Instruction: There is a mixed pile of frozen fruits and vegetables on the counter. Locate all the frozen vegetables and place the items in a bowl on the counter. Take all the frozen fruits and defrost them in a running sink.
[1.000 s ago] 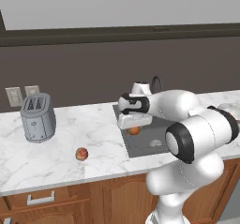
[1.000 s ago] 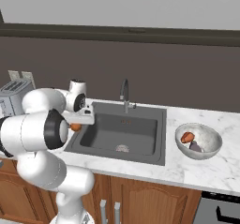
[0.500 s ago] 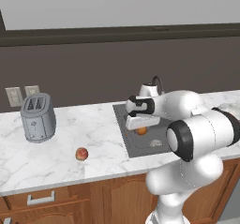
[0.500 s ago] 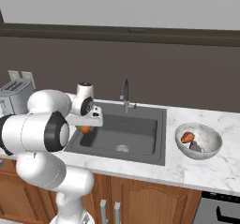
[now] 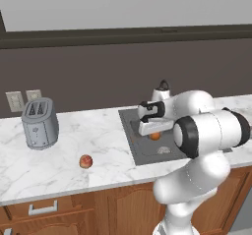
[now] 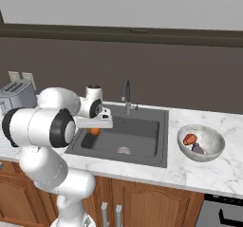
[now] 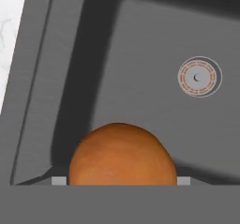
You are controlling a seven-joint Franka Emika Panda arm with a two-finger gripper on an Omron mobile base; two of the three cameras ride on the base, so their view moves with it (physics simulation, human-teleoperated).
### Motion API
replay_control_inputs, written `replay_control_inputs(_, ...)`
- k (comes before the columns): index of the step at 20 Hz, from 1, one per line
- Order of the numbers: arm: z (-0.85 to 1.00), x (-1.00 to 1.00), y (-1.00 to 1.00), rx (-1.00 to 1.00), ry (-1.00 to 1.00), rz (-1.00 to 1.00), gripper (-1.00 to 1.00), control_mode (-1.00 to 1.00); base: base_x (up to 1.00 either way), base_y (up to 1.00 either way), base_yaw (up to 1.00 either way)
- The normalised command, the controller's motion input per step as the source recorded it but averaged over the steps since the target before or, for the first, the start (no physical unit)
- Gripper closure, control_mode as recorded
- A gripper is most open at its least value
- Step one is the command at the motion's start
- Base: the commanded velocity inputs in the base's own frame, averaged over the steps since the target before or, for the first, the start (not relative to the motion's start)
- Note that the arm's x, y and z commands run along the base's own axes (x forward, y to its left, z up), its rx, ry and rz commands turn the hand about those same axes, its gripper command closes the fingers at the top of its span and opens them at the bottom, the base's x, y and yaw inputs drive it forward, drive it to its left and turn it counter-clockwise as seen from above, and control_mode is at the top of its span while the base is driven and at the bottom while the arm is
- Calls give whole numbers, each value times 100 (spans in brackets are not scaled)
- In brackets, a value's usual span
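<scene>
Two-finger gripper (image 6: pixel 95 130) clamped on the small round orange ball (image 7: pixel 123 154), held over the left part of the dark grey recessed sink (image 6: pixel 142 147), drain below, so it can drop in for defrosting. Reddish apple-like ball (image 5: pixel 86 161) sits on white marble counter (image 5: pixel 98 131) by the grey toaster (image 5: pixel 39 123). Pale shallow bowl (image 6: pixel 213 150) right of sink holds both vegetables, sorted.

The arm (image 5: pixel 197 131) is glossy white, built of fat rounded segments that swell into ball-like housings at the bends. Wide black bands ring the joints, the broadest on the big elbow drum. The hand (image 6: pixel 94 121) is a flat white block under a white wrist with a black face and a small cap.
</scene>
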Motion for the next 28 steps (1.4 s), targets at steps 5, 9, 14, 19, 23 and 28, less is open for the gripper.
replay_control_inputs(5, -38, 35, -35, -1, 7, 0, 100, -100, 0, 0, 0)
replay_control_inputs(9, -35, 31, -32, 0, 6, 0, 100, -100, 0, 0, 0)
replay_control_inputs(14, -30, 35, -12, 0, 6, 4, 100, -100, 0, 0, 0)
replay_control_inputs(19, -29, 34, -2, 0, 1, 3, 100, -100, 0, 0, 0)
replay_control_inputs(23, -24, 50, -4, 3, -1, 3, 100, -100, 0, 0, 0)
replay_control_inputs(28, -28, 56, -10, 3, 0, 2, 100, -100, 0, 0, 0)
